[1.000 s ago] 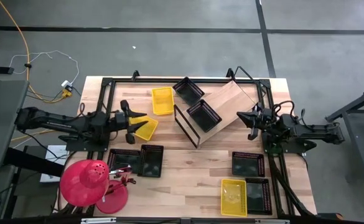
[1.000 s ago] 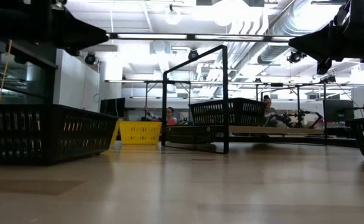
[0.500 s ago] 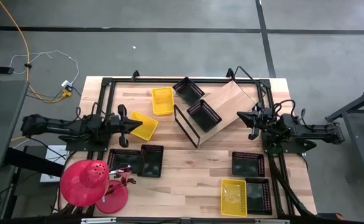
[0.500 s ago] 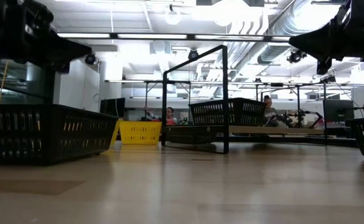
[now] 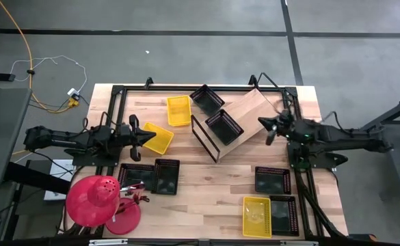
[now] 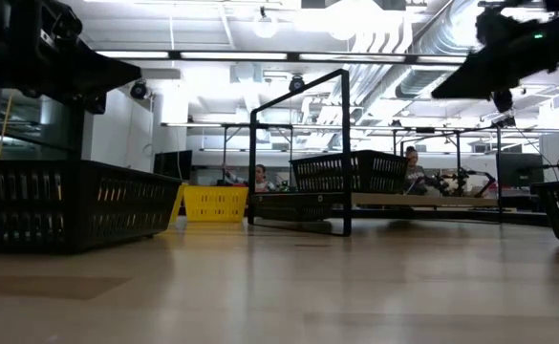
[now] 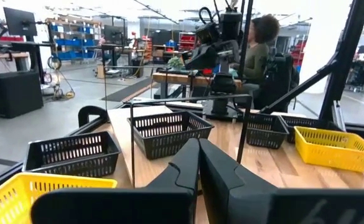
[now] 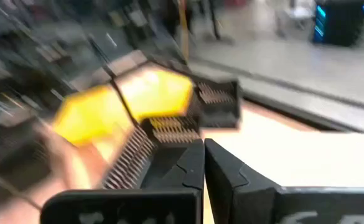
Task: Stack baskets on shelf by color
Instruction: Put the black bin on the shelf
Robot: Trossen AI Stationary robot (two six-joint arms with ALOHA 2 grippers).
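The left gripper [image 5: 150,135] is seen with its fingers pressed together and holding nothing, just beside a yellow basket [image 5: 158,139] lying on the table [image 5: 206,184]. The right gripper [image 5: 265,128] is likewise closed and empty, held at the edge of the slanted shelf [image 5: 249,113], on which one black basket [image 5: 223,127] sits.

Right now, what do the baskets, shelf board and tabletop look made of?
Black basket and yellow basket: likely moulded plastic, matte, with open slotted mesh walls. Shelf board: light wood, smooth, in a thin black frame, probably metal. Table: pale wood planks with visible strips and grain, like butcher block.
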